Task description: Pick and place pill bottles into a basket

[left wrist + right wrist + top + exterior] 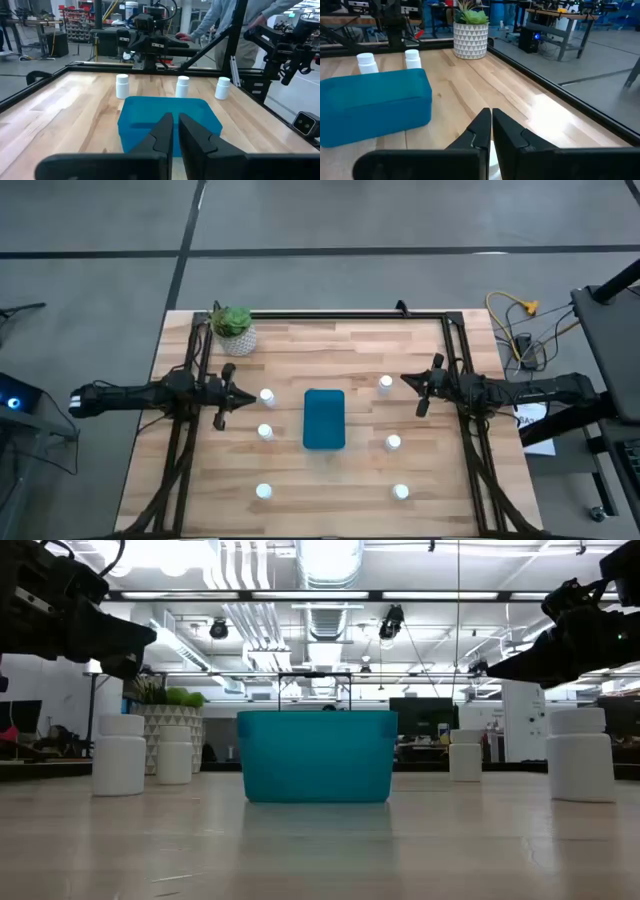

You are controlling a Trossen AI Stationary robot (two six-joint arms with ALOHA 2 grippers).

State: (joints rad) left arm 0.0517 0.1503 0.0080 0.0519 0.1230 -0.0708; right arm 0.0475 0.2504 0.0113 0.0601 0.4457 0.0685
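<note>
The teal basket (323, 419) stands at the table's middle, and also shows in the low view (316, 755). Several small white pill bottles stand upright on the table around it: three on its left (267, 395) (265, 432) (263, 492) and three on its right (385, 384) (393, 443) (400, 492). My left gripper (235, 394) (176, 131) is shut and empty, raised above the table left of the basket. My right gripper (413, 387) (490, 126) is shut and empty, raised right of the basket, close to the far right bottle.
A white patterned plant pot (235, 330) stands at the far left corner. Black frame rails (330, 314) run along the table's far edge and its sides. A person (225, 20) stands beyond the table's right side. Bare wood lies in front of the basket.
</note>
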